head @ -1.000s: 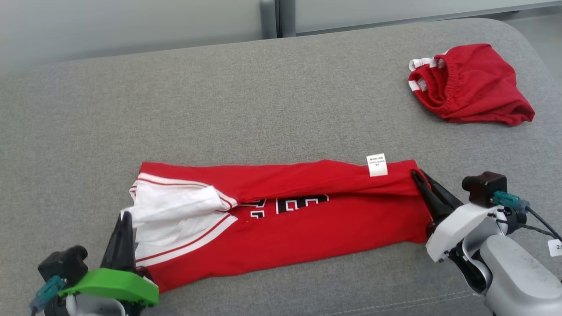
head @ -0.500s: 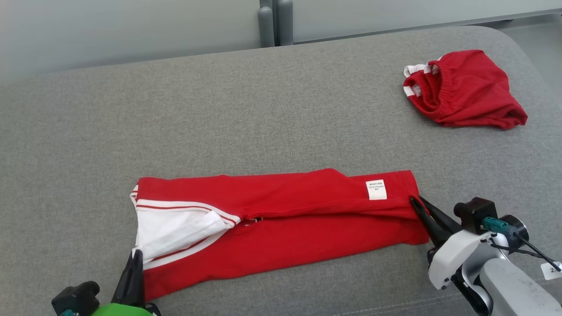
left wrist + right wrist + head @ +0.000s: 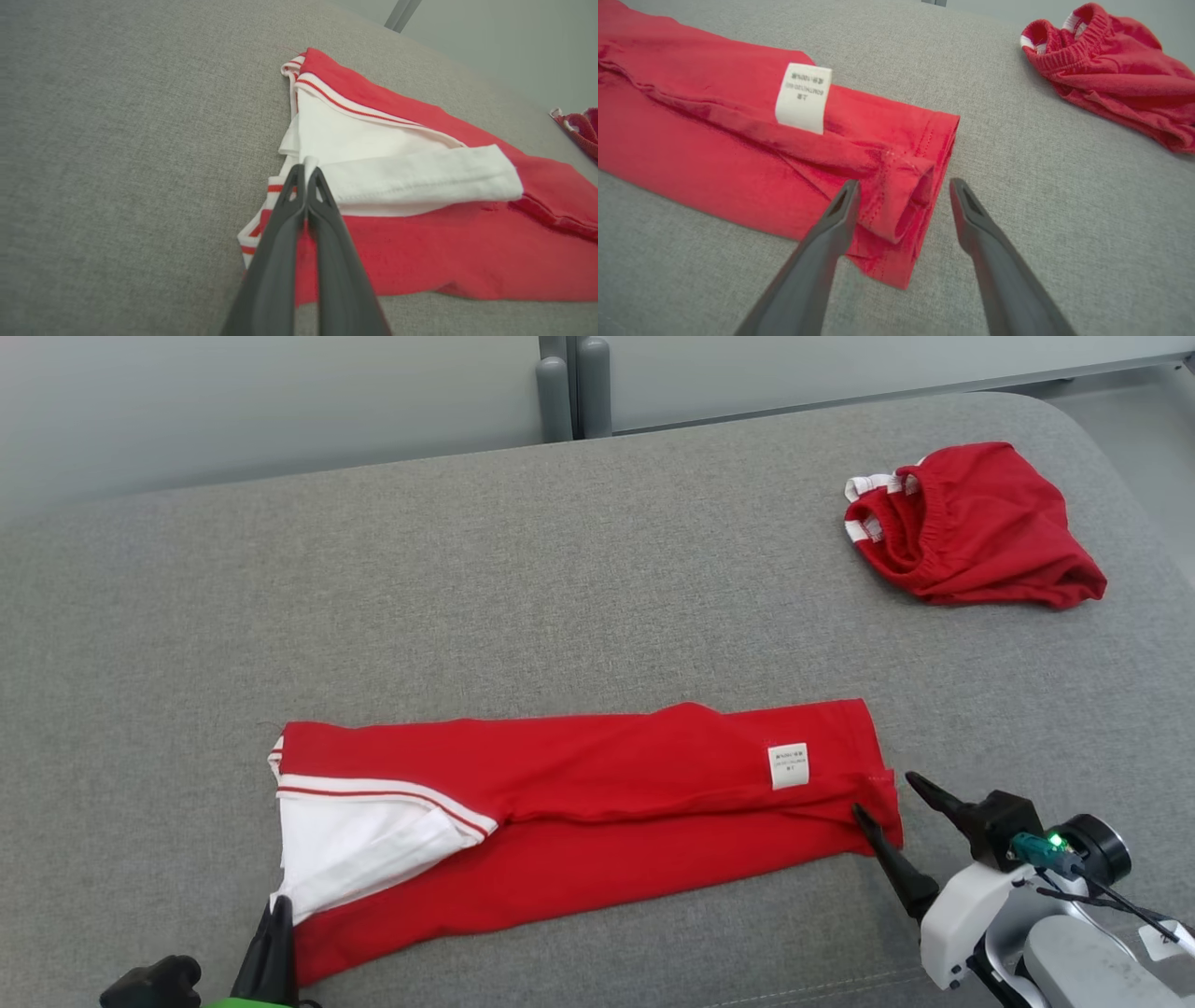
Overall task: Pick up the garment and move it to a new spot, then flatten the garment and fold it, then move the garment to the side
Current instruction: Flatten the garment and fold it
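- The garment [image 3: 579,821], red and folded into a long band, is being borne flat by the grey upholstered surface [image 3: 560,569]. It is being seen in the near half of that surface, running left to right in the head view.
- Its white sleeve [image 3: 355,840], edged with red-striped trim, is being shown at the left end, and a white label [image 3: 788,766] near the right end.
- The white edge at the left end is being pinched by the left gripper [image 3: 306,170], whose fingers are being pressed together on the cloth.
- The right gripper [image 3: 904,183] is being held with its fingers spread wide, one to each side of the garment's folded right-hand corner. Nothing is being gripped by it.
- A second red piece [image 3: 971,537], with an elastic waistband and white trim, is being left crumpled at the far right of the surface, well apart from the garment.
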`<state>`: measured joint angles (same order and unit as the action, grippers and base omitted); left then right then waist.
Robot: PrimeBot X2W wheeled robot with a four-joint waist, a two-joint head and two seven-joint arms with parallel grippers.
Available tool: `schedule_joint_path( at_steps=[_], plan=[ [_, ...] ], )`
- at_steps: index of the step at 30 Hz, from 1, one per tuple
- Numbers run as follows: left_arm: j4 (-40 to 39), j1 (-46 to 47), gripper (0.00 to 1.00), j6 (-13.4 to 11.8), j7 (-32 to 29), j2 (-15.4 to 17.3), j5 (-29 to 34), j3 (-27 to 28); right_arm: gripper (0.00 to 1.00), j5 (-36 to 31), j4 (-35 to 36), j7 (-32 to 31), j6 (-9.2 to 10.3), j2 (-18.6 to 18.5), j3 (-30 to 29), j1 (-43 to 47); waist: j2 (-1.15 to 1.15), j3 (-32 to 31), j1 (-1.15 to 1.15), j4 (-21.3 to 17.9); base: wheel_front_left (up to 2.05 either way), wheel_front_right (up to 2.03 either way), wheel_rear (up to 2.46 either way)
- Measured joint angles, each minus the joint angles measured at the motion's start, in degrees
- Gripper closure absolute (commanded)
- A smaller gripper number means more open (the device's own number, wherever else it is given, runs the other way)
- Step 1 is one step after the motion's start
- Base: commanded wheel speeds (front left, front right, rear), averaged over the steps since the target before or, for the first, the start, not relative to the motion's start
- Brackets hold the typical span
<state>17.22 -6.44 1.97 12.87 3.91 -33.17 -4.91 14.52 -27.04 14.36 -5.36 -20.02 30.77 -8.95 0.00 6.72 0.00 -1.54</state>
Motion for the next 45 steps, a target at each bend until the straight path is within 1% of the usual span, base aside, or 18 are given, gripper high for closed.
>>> schedule_joint_path(
  at_steps=[1,2,7,9,12,13,16,17,20,23,25,28,30,36,40,45],
  plan=[
    [0.09,-0.27,0.21,-0.26,-0.08,0.00,-0.15,0.30,0.00,-0.07,-0.07,0.00,0.07,-0.07,-0.11,0.49,0.00,-0.01,0.00,0.00,0.00,0.00,0.00],
    [0.18,-0.62,0.00,-0.46,-0.23,0.00,-0.25,0.62,0.00,-0.38,-0.05,0.00,0.19,-0.21,-0.12,0.98,0.00,-0.03,0.00,0.00,0.00,0.00,0.00],
    [0.55,-1.82,0.00,-0.57,-0.24,0.02,-0.94,1.36,0.00,-0.96,0.15,0.00,0.52,-1.21,-1.15,3.13,0.00,-0.22,0.00,0.01,0.00,0.00,0.00],
    [0.64,-2.01,0.00,-1.05,-0.23,0.02,-1.14,1.93,0.00,-0.94,0.13,0.00,0.90,-1.82,-1.94,3.81,0.00,-0.41,0.00,-0.12,0.00,0.00,0.00],
    [0.51,-2.41,0.00,-1.69,-0.20,0.13,-1.44,3.25,0.00,-0.71,0.64,0.00,1.00,-1.80,-3.65,4.53,0.00,-0.83,0.00,-0.54,0.00,0.00,0.00],
    [0.15,-2.42,0.00,-2.07,-0.11,0.42,-1.43,3.92,0.00,0.69,1.38,0.00,1.52,-1.44,-5.68,5.16,0.00,-1.20,0.00,-0.82,0.00,0.00,0.00],
    [-1.41,-2.47,0.00,-2.48,0.38,0.94,-1.22,5.02,0.00,3.32,2.86,0.00,1.94,-1.00,-9.01,5.58,0.00,-1.81,0.00,-1.19,0.00,0.00,0.00],
    [-1.41,-2.47,0.00,-2.48,0.38,0.94,-1.22,5.02,0.00,3.32,2.86,0.00,1.94,-1.00,-9.01,5.58,0.00,-1.81,0.00,-1.19,0.00,0.00,0.00],
    [-3.64,-2.46,0.00,-2.83,0.91,1.40,-0.25,5.71,0.00,7.09,3.85,0.00,1.94,0.73,-12.68,5.91,0.00,-2.33,0.00,-1.55,0.00,0.00,0.00],
    [-6.08,-2.36,0.00,-3.00,1.05,1.31,0.43,5.47,0.00,10.39,3.80,0.00,1.64,2.47,-14.54,5.91,0.00,-2.82,0.00,-1.79,0.00,0.00,0.00],
    [-7.55,-2.28,0.00,-2.98,1.08,1.16,1.42,4.70,0.00,12.33,2.54,0.01,0.80,3.54,-14.92,5.88,0.00,-2.95,0.00,-1.85,0.00,0.00,0.00],
    [-9.60,-1.94,0.00,-2.56,1.36,0.96,2.61,3.27,0.00,15.02,-0.71,0.03,0.05,5.22,-14.36,5.86,0.00,-3.03,0.00,-1.74,0.00,0.00,0.00],
    [-11.13,-1.42,0.00,-2.11,1.37,0.89,3.71,1.92,0.00,16.36,-1.64,-0.83,-0.19,5.89,-14.02,5.51,0.00,-3.00,0.00,-1.50,0.00,0.00,0.00],
    [-14.49,-0.26,0.00,-1.98,1.38,0.59,5.99,-0.23,0.00,18.04,-3.44,-5.11,-1.10,5.95,-13.11,-0.10,0.00,-2.73,0.00,-0.03,0.00,0.00,0.00],
    [-15.80,-0.26,0.00,-1.99,1.38,0.37,6.46,-0.81,0.00,19.90,-4.97,-8.48,-1.18,5.97,-12.90,-3.23,0.00,-2.62,0.00,1.08,0.00,0.00,0.00],
    [-16.42,-0.27,0.00,-2.09,1.40,0.15,6.71,-1.08,0.00,21.68,-7.82,-13.35,-1.19,5.91,-12.46,-4.79,0.00,-2.31,0.00,2.39,0.00,0.00,0.00]
  ],
)
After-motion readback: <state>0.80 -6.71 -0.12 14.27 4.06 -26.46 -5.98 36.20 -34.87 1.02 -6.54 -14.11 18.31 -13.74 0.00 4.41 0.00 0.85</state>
